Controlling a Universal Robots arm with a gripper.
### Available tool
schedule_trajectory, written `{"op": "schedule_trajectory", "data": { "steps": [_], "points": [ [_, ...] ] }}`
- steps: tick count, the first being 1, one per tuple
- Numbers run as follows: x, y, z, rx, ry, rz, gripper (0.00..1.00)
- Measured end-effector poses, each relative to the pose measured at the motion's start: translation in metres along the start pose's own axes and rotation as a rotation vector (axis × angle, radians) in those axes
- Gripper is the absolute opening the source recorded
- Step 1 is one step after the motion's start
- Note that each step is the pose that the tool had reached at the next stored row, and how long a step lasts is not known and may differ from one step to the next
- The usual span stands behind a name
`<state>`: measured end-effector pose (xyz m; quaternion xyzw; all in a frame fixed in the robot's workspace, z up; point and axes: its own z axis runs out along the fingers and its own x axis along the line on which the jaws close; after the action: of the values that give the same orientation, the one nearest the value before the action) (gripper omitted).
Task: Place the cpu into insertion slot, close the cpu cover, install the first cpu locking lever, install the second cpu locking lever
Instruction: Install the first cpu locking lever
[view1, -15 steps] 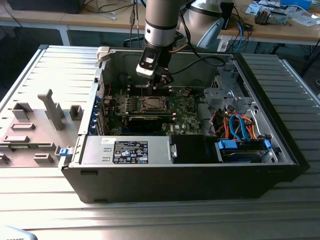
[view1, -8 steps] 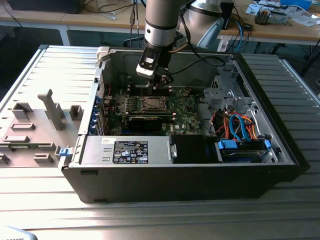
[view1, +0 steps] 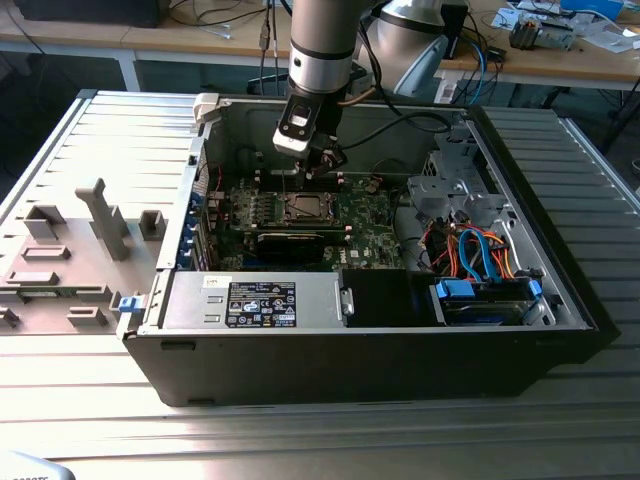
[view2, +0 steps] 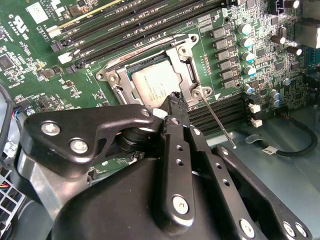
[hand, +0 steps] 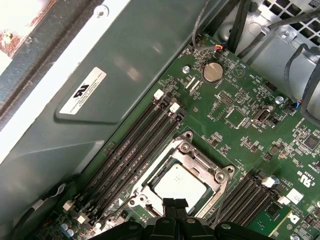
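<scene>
The exterior view stands well back and high, looking down into the whole open computer case on the desk, with the arm reaching in from the far side. Both wrist views sit close above the green motherboard. They look down along the tool from different sides, and share the cpu and the long memory slots flanking it.

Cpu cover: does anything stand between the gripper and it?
Nothing visible does. In the second wrist view the gripper hangs close over the edge of the cover, which lies flat around the cpu.
</scene>
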<state>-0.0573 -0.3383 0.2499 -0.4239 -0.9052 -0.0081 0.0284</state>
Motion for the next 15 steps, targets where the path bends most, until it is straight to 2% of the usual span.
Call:
{"op": "schedule_trajectory", "data": {
  "steps": [15],
  "points": [
    [0.0000,0.0000,0.0000,0.0006,-0.0001,-0.011,0.11]
  ]
}}
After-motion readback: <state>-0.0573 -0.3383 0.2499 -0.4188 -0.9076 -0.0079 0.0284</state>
